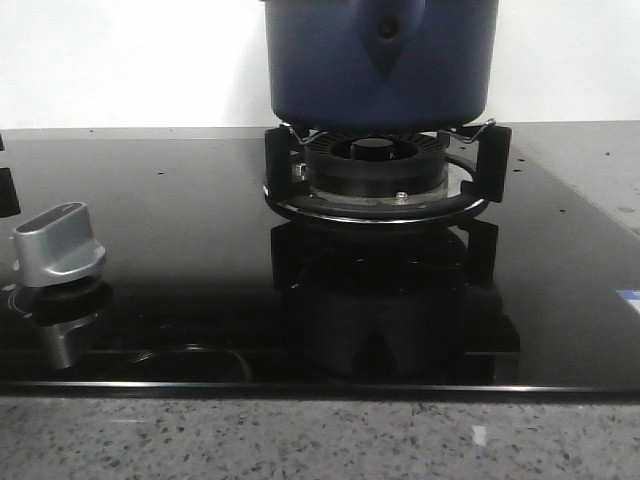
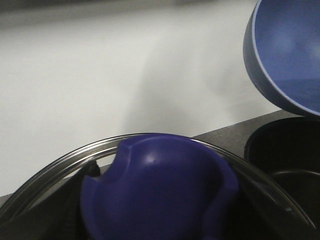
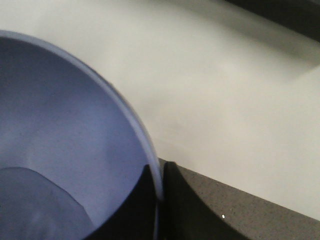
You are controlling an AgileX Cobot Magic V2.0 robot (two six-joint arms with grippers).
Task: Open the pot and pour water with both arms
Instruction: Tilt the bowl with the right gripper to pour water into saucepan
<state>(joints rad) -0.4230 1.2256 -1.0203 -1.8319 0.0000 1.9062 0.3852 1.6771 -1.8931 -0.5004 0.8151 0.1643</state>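
The dark navy pot [image 1: 380,60] stands on the burner [image 1: 375,170], its teardrop handle bracket [image 1: 385,35] facing me. In the left wrist view its open dark mouth [image 2: 285,165] shows. My left gripper [image 2: 160,220] is shut on the blue knob [image 2: 160,195] of the glass lid [image 2: 60,162], held off the pot to one side; the knob hides its fingers. My right gripper [image 3: 161,185] is shut on the rim of a lighter-blue bowl [image 3: 60,125], tilted above the pot's mouth in the left wrist view [image 2: 290,50]. A darker pool [image 3: 30,210] lies low in the bowl.
The burner sits on a black glass hob [image 1: 180,260] with a silver control knob [image 1: 60,245] at the left. A speckled grey counter [image 1: 300,440] runs along the front, and a white wall [image 1: 120,60] stands behind. Neither arm shows in the front view.
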